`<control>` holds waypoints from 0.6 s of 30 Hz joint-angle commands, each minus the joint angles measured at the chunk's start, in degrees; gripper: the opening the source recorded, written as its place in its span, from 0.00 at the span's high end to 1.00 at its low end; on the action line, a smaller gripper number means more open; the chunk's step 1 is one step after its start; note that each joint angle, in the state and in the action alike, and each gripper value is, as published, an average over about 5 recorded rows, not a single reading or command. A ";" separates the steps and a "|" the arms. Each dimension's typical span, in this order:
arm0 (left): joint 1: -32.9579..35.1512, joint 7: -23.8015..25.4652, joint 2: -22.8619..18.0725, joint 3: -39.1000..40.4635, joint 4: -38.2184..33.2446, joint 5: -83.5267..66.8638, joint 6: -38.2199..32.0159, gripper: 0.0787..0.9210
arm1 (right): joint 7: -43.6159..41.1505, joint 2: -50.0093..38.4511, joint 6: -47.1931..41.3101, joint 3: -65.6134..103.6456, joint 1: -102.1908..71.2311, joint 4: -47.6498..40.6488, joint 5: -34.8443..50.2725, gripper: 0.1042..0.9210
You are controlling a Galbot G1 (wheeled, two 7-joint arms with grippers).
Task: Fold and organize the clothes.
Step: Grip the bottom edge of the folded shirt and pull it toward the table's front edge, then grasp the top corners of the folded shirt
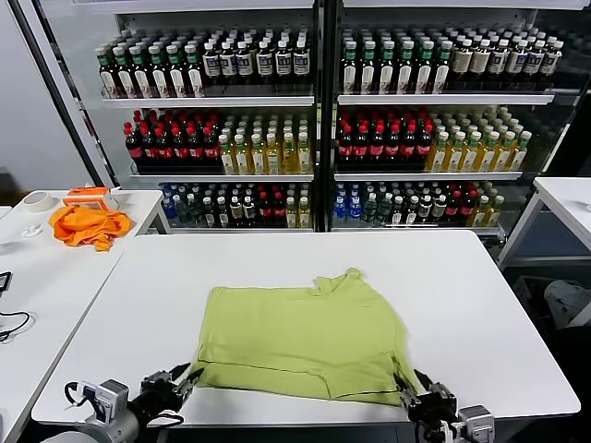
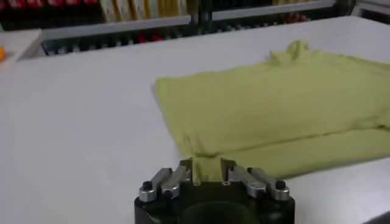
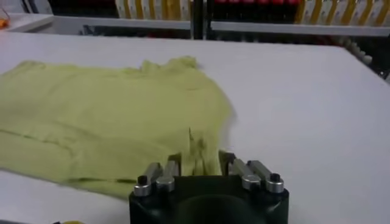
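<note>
Shirt [image 1: 300, 337]: lime-green, lying partly folded on my white table [image 1: 462, 305], toward the near edge and about centred between my arms.
Long axis: runs left to right across the table, parallel to the near edge.
Pointing: the collar bump sits at the far edge, right of centre; a folded band of fabric lies along the near edge.
Left gripper [image 1: 182, 381]: low at the near-left corner of the shirt, fingers parted a little, the hem corner sitting between the tips.
Right gripper [image 1: 413, 395]: low at the near-right corner, fingers likewise a little apart, a pinch of fabric standing up between them.
Grip: I cannot tell whether either pair is actually pressing on the cloth.
Head view only: both my arms at once, the shirt's whole outline, an orange cloth [image 1: 89, 225] heaped on a side table far to my left, well apart from the shirt, and shelves of bottles [image 1: 314, 129] behind.
Left wrist view only: my left fingers [image 2: 172, 178] close up, with the fold line of the shirt [image 2: 274, 109] running away from the tips and the near band doubled under.
Right wrist view only: my right fingers [image 3: 242, 168] close up, and a small raised crease of shirt [image 3: 109, 122] rising just in front of the tips; bare table beyond on my right side.
</note>
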 commanded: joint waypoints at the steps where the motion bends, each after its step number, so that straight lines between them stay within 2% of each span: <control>1: -8.90 1.60 4.34 0.87 2.40 -3.99 -8.71 0.58 | -0.05 -1.40 -0.73 2.60 10.20 0.06 3.08 0.35; 5: -22.71 1.45 3.98 10.97 11.27 -3.81 -10.70 0.44 | 2.90 0.51 -1.54 -7.16 24.46 -6.99 2.81 0.21; 8: -30.60 1.34 2.18 16.29 17.70 -3.42 -10.61 0.33 | 3.34 2.34 -1.89 -12.96 33.22 -14.99 2.63 0.14; 14: -39.09 2.23 -1.41 21.79 27.26 -2.93 -10.55 0.15 | 3.47 7.03 -2.18 -19.51 47.97 -29.91 2.68 0.12; 18: -42.41 2.45 -2.48 24.21 29.63 -2.67 -10.08 0.12 | 3.30 9.14 -2.37 -22.46 52.97 -34.95 2.70 0.12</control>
